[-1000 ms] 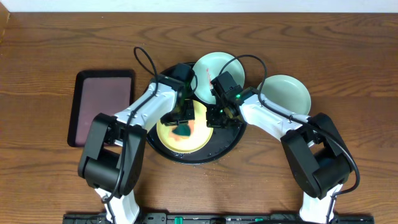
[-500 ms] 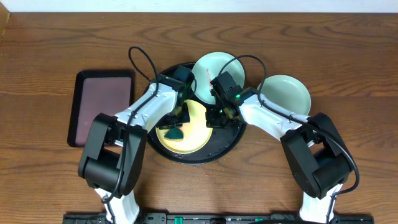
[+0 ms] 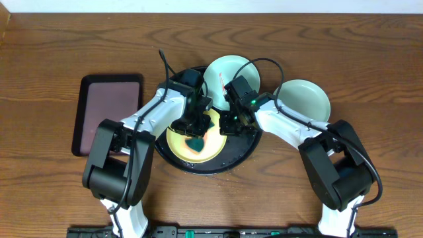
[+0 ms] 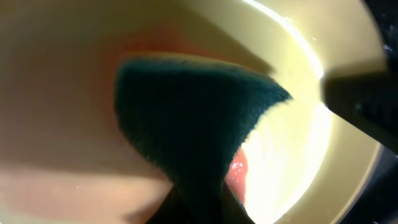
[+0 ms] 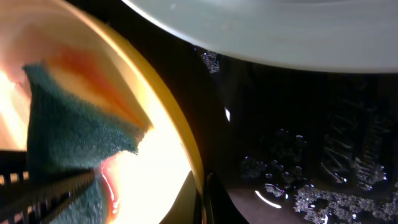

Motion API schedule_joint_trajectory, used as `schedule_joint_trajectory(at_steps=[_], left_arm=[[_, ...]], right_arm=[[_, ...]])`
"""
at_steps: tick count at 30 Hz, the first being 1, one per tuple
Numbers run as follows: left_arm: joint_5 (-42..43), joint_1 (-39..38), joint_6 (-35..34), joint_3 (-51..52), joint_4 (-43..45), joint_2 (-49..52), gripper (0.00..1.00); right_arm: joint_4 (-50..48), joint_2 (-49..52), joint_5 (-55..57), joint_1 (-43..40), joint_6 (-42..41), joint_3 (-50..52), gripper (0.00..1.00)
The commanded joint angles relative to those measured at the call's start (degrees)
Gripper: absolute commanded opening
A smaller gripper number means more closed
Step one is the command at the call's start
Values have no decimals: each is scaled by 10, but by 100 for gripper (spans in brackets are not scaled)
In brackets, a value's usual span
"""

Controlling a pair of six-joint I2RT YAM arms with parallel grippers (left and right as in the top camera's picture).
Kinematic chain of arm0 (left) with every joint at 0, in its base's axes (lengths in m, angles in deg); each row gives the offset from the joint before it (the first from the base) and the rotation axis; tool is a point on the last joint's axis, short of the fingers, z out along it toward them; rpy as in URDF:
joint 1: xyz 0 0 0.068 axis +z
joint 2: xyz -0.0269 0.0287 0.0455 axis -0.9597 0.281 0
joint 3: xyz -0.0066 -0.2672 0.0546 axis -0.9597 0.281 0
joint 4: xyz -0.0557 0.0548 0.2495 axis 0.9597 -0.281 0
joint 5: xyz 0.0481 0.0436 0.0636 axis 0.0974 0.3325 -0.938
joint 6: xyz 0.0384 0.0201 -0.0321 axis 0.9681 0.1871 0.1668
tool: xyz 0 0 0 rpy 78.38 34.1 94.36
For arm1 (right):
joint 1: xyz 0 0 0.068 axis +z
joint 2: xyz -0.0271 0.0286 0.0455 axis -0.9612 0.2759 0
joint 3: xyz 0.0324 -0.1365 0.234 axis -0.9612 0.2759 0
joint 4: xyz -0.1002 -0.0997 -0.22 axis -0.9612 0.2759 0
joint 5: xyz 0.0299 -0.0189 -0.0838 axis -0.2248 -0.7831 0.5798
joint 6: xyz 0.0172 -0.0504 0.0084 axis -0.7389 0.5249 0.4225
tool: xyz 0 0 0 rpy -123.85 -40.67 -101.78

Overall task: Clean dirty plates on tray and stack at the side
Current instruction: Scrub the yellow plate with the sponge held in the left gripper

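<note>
Pressing a dark green sponge [image 4: 186,118] onto the yellow plate [image 3: 177,142], the left gripper [image 3: 195,129] has its jaws pinched on the sponge. Plate sits inside the black tray [image 3: 239,151], left of centre, w/ reddish smears round the sponge. Right gripper [image 3: 229,125] is at the plate's right rim; jaws: closed. One mint plate [image 3: 230,73] overlaps the tray's back rim. A 2nd mint plate [image 3: 303,99] lies on the table [image 3: 370,59] right of the tray.

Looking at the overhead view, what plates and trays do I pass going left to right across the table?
maroon tray → pale yellow plate → rear mint plate, at the back edge of the black tray → right mint plate, on the wood
</note>
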Motion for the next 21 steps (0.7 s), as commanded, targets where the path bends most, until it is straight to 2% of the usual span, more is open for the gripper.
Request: schedule_joint_trajectory(at_steps=[1, 6, 9, 13, 15, 20, 21], left_arm=[[-162, -3, -86, 9, 36, 16, 7], [-347, -3, -282, 9, 56, 16, 7], [-355, -3, -363, 9, 29, 16, 7], [-326, -5, -379, 9, -21, 16, 7], [-276, -5, -339, 9, -48, 16, 7], [-58, -5, -80, 9, -61, 16, 7], [-23, -5, -45, 9, -62, 16, 7]], right_arm=[[0, 9, 8, -5, -1, 0, 1], [0, 9, 8, -5, -1, 0, 1], [0, 9, 8, -5, -1, 0, 1], [0, 9, 8, -5, -1, 0, 1], [0, 9, 8, -5, -1, 0, 1], [0, 9, 8, -5, -1, 0, 1], [0, 9, 8, -5, -1, 0, 1]])
